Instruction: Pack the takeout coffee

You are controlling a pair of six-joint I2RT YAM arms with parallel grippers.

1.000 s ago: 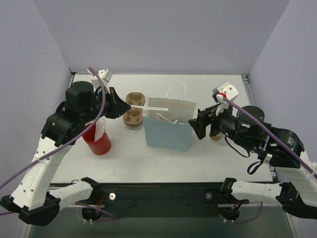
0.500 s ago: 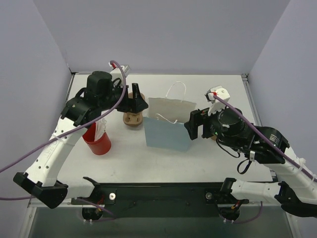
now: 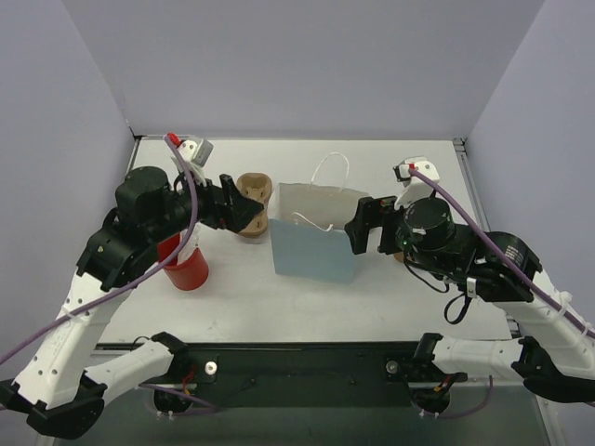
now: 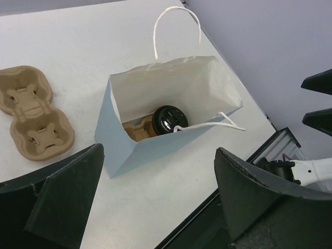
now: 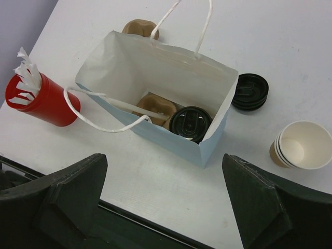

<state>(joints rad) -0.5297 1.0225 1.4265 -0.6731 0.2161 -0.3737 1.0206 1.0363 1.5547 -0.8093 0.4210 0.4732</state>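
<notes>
The light blue paper bag (image 3: 314, 249) stands open mid-table. Inside it a brown cup with a black lid (image 5: 190, 123) (image 4: 170, 118) sits in a tan pulp tray (image 5: 155, 105). A red cup (image 3: 187, 268) (image 5: 45, 101) with white paper pieces sticking out stands on the table left of the bag. My left gripper (image 3: 244, 206) (image 4: 161, 205) hovers open and empty left of the bag, above a second pulp tray (image 4: 33, 120). At the bag's right end my right gripper (image 3: 358, 228) (image 5: 163, 205) is open and empty too.
A stack of black lids (image 5: 251, 91) and a stack of brown paper cups (image 5: 300, 145) stand right of the bag. The bag's white back handle sticks up; the front one flops over. The table is well below both grippers.
My left gripper held a white stick over the bag a second ago; it has opened and is empty. The right gripper opened wider and stayed by the bag.
</notes>
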